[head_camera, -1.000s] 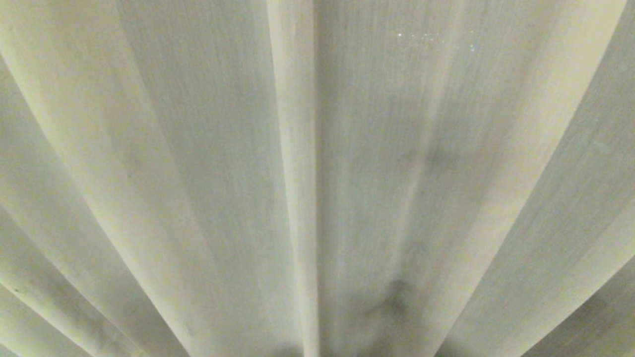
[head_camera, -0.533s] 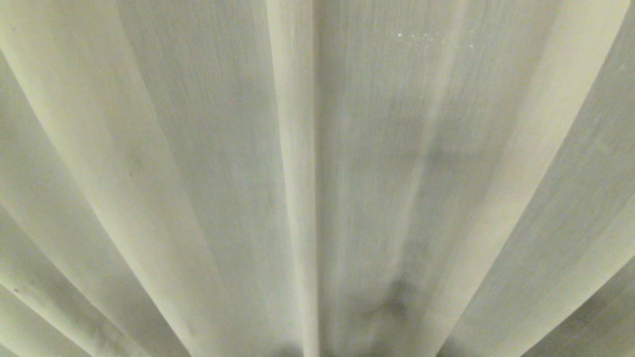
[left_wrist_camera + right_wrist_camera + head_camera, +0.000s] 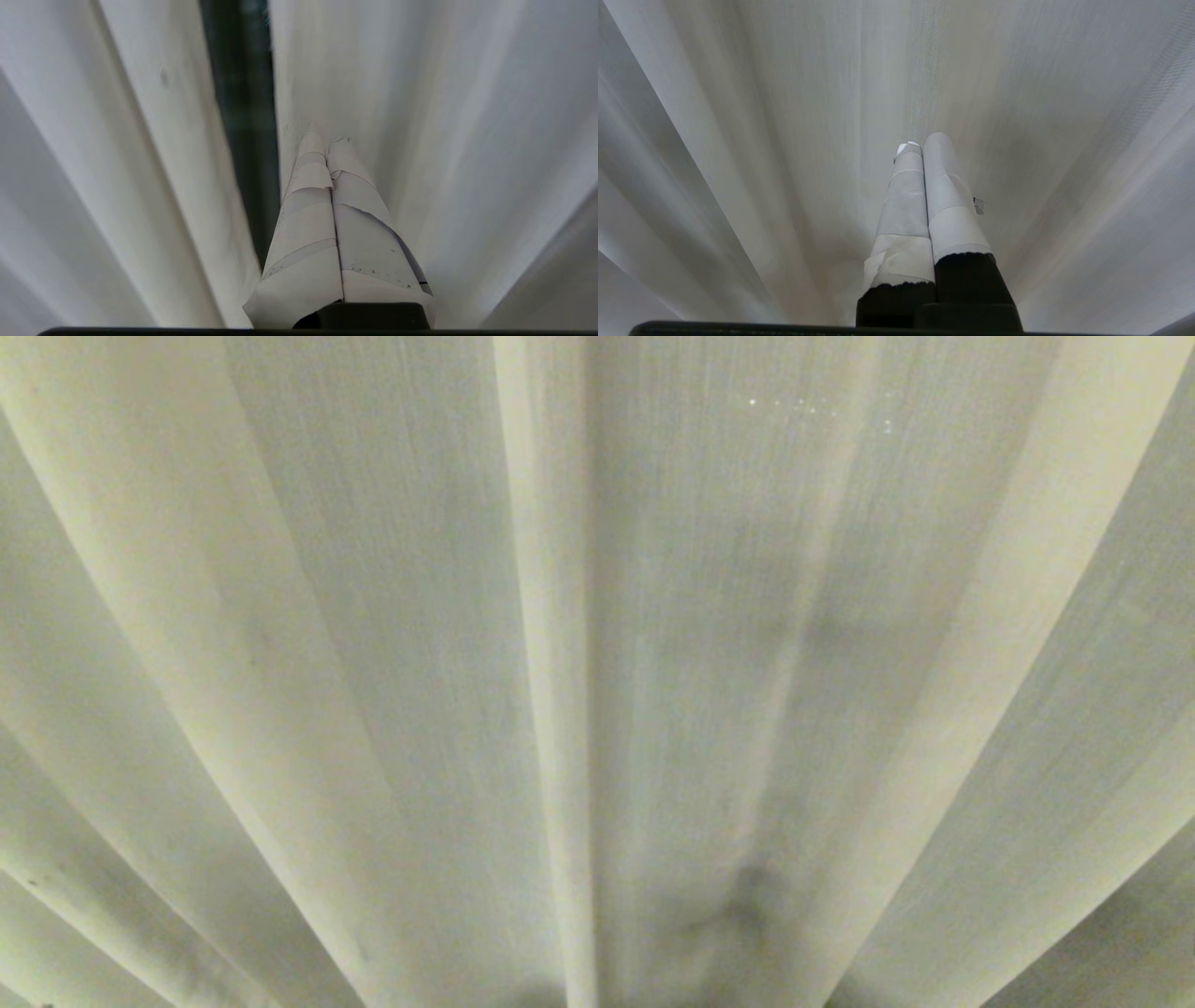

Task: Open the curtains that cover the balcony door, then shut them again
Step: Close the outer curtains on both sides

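We saw curtains (image 3: 392, 644) filling view; left gripper (image 3: 327, 140) pinched empty beside dark gap (image 3: 243, 116), possibly door; right gripper (image 3: 922, 144) likewise.

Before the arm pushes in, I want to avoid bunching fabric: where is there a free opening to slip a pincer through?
One opening only: a narrow dark slit between the two curtains' edges, beside the shut left pincer in the left wrist view. Elsewhere it is crowded: the right pincer, also shut, faces unbroken pleats, and the head view shows fabric alone.
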{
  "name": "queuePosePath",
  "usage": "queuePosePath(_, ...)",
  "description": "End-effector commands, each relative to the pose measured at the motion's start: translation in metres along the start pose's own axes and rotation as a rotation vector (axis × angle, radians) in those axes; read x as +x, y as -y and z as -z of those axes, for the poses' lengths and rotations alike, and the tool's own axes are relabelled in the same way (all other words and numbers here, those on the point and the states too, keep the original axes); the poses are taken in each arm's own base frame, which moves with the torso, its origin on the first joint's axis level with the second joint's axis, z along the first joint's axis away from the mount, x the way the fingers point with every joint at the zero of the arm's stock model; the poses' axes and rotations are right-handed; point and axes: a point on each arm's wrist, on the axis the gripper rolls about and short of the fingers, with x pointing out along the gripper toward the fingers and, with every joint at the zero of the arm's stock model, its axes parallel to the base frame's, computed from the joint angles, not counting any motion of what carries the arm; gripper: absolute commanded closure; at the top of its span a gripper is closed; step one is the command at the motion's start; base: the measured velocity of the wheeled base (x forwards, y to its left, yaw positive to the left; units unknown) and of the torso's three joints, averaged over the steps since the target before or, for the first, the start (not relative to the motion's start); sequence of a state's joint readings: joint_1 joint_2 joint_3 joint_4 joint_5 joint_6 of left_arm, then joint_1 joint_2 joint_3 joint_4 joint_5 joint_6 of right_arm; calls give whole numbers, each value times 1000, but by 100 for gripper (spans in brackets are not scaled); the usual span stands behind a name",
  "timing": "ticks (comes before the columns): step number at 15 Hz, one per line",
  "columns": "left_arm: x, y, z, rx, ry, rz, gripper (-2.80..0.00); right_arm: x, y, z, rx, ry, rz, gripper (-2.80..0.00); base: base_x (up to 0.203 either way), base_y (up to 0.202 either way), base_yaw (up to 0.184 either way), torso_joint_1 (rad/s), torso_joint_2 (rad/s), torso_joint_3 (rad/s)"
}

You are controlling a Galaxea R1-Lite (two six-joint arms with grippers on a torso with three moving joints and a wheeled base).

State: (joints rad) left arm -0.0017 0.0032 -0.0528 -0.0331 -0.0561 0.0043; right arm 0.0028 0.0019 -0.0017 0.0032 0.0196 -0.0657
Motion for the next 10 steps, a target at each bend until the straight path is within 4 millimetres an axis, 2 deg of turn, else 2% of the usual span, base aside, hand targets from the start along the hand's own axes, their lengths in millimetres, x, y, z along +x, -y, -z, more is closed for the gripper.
queuePosePath(1, -5, 0, -14, 4, 38, 6, 0, 0, 0, 0, -2, 0, -1, 0, 0, 0, 0, 0, 0, 0)
queuePosePath(5, -15, 0, -44, 33, 54, -26, 0, 0, 0, 0, 0, 0, -1, 0, 0, 0, 0, 0, 0, 0)
queuePosePath(10, -6, -2, -75, 67, 31, -74, 0, 0, 0, 0, -2, 0, -1, 0, 0, 0, 0, 0, 0, 0)
